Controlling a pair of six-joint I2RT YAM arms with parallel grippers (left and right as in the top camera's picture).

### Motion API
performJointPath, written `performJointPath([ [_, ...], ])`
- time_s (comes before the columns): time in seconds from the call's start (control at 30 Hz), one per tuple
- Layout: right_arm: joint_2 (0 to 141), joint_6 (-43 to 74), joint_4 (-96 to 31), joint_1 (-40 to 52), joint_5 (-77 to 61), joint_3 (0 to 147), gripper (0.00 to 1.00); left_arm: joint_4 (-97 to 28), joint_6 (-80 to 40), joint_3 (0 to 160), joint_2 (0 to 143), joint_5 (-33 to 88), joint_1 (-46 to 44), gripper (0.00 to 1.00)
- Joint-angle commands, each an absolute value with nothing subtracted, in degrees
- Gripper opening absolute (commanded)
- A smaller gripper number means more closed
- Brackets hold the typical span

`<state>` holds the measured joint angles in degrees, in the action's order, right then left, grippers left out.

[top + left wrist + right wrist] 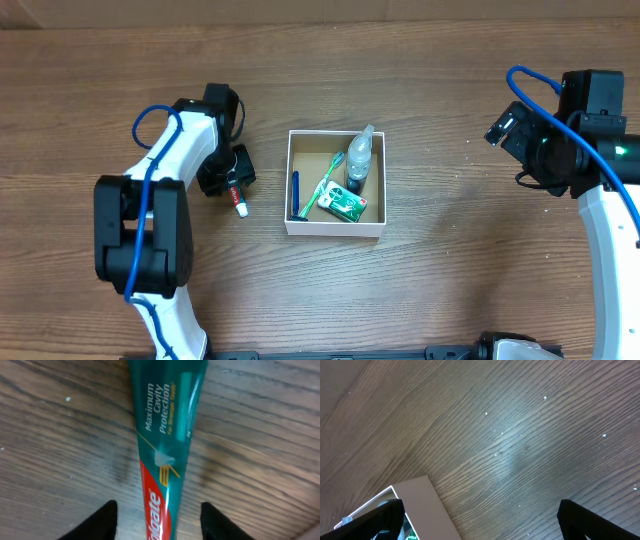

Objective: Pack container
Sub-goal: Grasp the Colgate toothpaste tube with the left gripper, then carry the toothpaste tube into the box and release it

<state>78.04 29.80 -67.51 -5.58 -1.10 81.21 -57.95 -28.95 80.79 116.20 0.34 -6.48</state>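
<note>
While the overhead view looks straight down, the container [334,228] sits in the middle of the table [450,290], holding a clear bottle [360,152], a green toothbrush [322,192], a thin blue item [295,195] and a small green box [344,204]. The left hand [233,183] hangs over a toothpaste tube [240,206] just left of the container, and the right hand [503,130] is well apart on the other side.

From the left wrist, the left hand [160,512] is spread, its fingers [102,522] either side of the toothpaste tube [165,435], which lies flat on the table [60,435], with wood showing in both gaps.

From the right wrist, the right hand [481,510] is wide apart above the table [520,435], with a corner of the container [427,502] at lower left
</note>
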Motion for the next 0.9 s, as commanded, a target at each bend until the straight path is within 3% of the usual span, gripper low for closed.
performJointPath([
  [0.0,77.8,30.1,-67.2,-5.8,-0.7,81.7,1.0,-56.7,-28.2,80.7,117.4,-0.5,-6.3,0.41],
  [0.07,77.8,30.1,-67.2,-5.8,-0.7,81.7,1.0,-56.7,-27.2,80.7,117.4,-0.4,-6.3,0.26],
  [0.1,77.8,30.1,-67.2,-5.8,-0.7,81.7,1.0,-56.8,-26.7,80.9,117.4,-0.2,-6.3,0.12],
  [0.13,77.8,30.1,-67.2,-5.8,-0.7,81.7,1.0,-57.3,-25.3,81.5,117.4,0.4,-6.2,0.04],
  [0.33,77.8,30.1,-67.2,-5.8,-0.7,81.7,1.0,-75.7,-15.5,103.8,116.8,2.3,-6.8,0.04],
  [0.47,77.8,30.1,-67.2,-5.8,-0.7,81.7,1.0,-84.2,-13.7,120.3,114.6,6.2,-14.5,0.04],
  [0.67,77.8,30.1,-67.2,-5.8,-0.7,81.7,1.0,-78.5,-20.2,117.4,114.7,7.2,-29.0,0.08],
  [0.8,77.8,30.1,-67.2,-5.8,-0.7,81.7,1.0,-72.9,-25.8,107.0,114.7,5.7,-32.2,0.11],
  [0.83,77.8,30.1,-67.2,-5.8,-0.7,81.7,1.0,-72.8,-25.7,106.1,114.7,5.5,-31.8,0.18],
  [0.87,77.8,30.1,-67.2,-5.8,-0.7,81.7,1.0,-73.5,-25.4,106.2,114.7,5.4,-31.2,0.47],
])
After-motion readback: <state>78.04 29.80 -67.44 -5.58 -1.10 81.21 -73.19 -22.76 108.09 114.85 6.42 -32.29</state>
